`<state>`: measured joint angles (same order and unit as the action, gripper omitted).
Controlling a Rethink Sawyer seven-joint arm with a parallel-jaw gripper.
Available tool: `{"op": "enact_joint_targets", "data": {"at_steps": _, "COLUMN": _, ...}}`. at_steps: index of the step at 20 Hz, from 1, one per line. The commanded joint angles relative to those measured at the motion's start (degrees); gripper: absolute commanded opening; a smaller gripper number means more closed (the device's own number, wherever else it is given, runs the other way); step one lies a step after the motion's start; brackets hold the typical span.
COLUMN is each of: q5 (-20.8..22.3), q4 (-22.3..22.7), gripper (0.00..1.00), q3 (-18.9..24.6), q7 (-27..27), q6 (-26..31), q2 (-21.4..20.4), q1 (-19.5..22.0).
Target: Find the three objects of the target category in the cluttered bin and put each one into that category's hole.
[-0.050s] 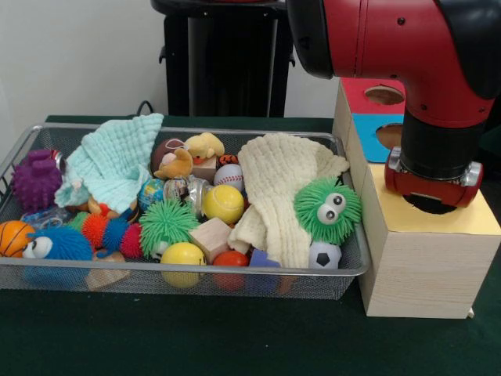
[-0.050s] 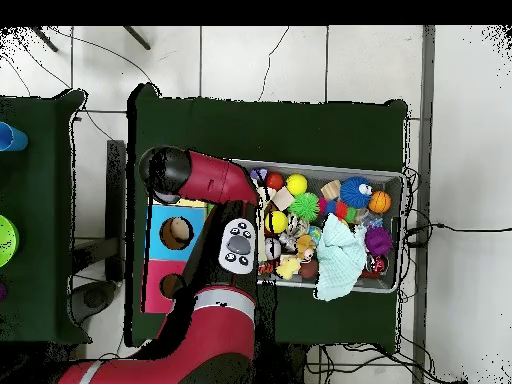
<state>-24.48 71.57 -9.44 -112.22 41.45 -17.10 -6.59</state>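
Front view alone shows the hand (image 1: 430, 205) over the box (image 1: 427, 262) (grip state unreadable).

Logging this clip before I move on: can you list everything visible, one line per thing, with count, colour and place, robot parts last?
wire bin: one, silver mesh, on the green table.
cloths: two; mint cloth at the bin's back left, cream cloth draped on the right.
fuzzy googly-eyed balls: two; green at the bin's right edge, blue at the front left.
spiky balls: purple one far left, green one centre front.
yellow balls: two; centre, front.
mini basketball: one, orange, front left.
mini soccer ball: one, front right.
baseball: one, white, centre back.
wooden sorting box: one, with red, blue and yellow top panels, right of the bin.
arm: red and black, above the box; gripper hidden.
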Motion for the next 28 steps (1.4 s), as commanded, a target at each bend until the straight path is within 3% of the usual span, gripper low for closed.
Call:
{"op": "enact_joint_targets", "data": {"at_steps": 1, "q5": 0.1, "q4": 8.4, "gripper": 0.0, "q3": 4.7, "q7": -4.6, "q6": 1.0, "q2": -5.9, "q1": 4.1}}
{"op": "enact_joint_targets", "data": {"at_steps": 6, "q5": -0.2, "q4": 8.9, "gripper": 0.0, "q3": 5.0, "q7": -4.5, "q6": 7.1, "q2": -11.3, "q1": 4.9}}
{"op": "enact_joint_targets", "data": {"at_steps": 21, "q5": -0.1, "q4": 8.8, "gripper": 0.0, "q3": 7.0, "q7": -5.3, "q6": 7.8, "q2": -13.6, "q1": 6.5}}
{"op": "enact_joint_targets", "data": {"at_steps": 22, "q5": -0.9, "q4": 9.8, "gripper": 1.0, "q3": 7.8, "q7": -5.7, "q6": 7.2, "q2": -13.8, "q1": 6.8}}
{"op": "enact_joint_targets", "data": {"at_steps": 28, "q5": 0.2, "q4": 8.9, "gripper": 1.0, "q3": 7.4, "q7": -5.8, "q6": 5.7, "q2": -13.1, "q1": 5.8}}
